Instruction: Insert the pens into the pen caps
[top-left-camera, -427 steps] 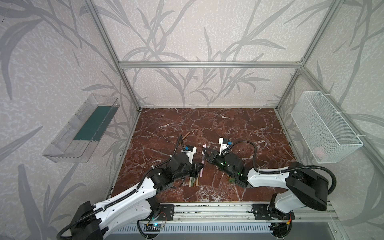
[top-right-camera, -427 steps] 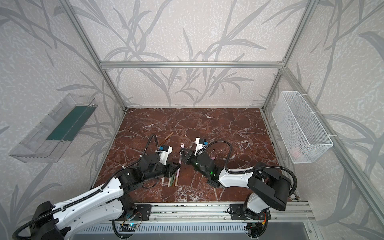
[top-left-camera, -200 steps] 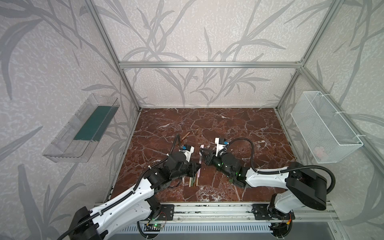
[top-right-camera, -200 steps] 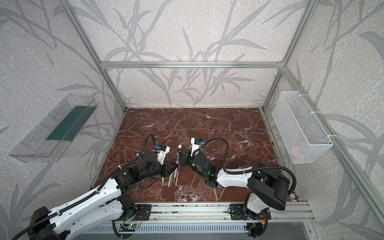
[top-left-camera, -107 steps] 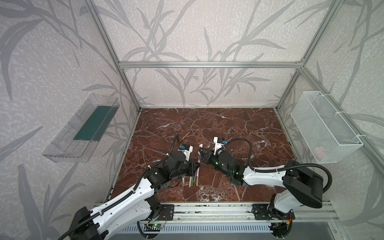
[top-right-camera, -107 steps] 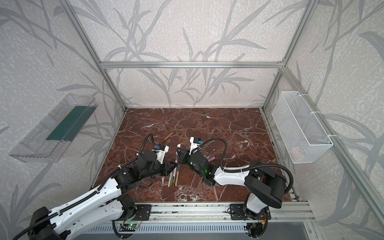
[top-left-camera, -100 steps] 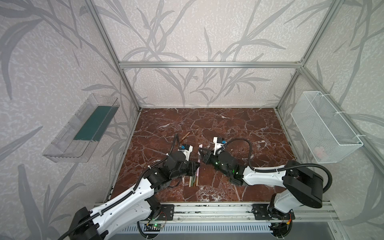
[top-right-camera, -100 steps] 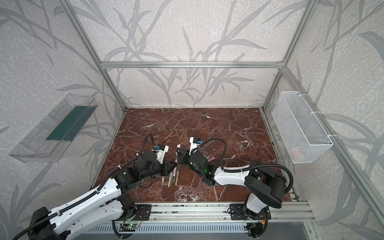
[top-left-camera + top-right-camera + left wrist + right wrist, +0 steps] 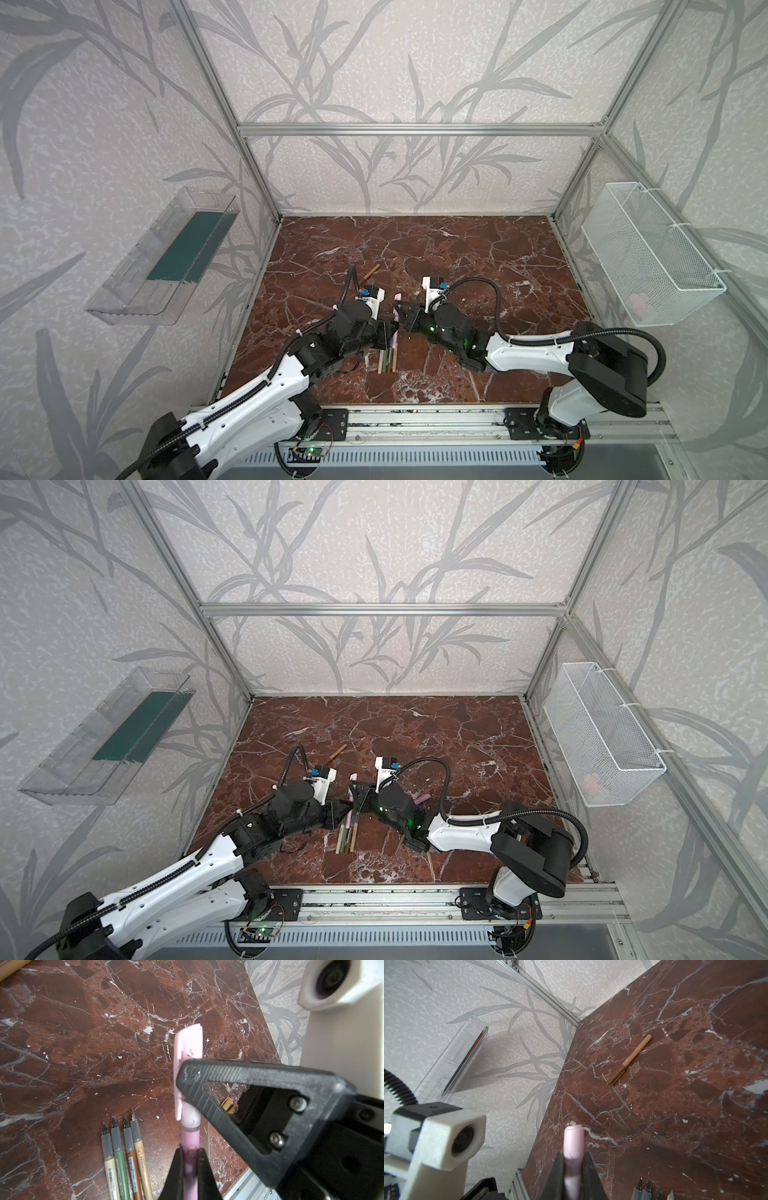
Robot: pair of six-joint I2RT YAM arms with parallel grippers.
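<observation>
Mid-table | left jaws grip pink pen [image 9: 190,1139] — right jaws grip pink cap [image 9: 189,1047] | right arm [image 9: 523,356] moved nearer

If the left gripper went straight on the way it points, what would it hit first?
Likely the right gripper, shut on the pink cap just ahead of the left gripper's pink pen.

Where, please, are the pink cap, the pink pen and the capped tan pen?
pink cap [image 9: 190,1043]: left wrist view, its closed end.
pink pen [image 9: 190,1136]: left wrist view, barrel just outside the cap.
capped tan pen [image 9: 636,1051]: right wrist view, mid barrel.
</observation>
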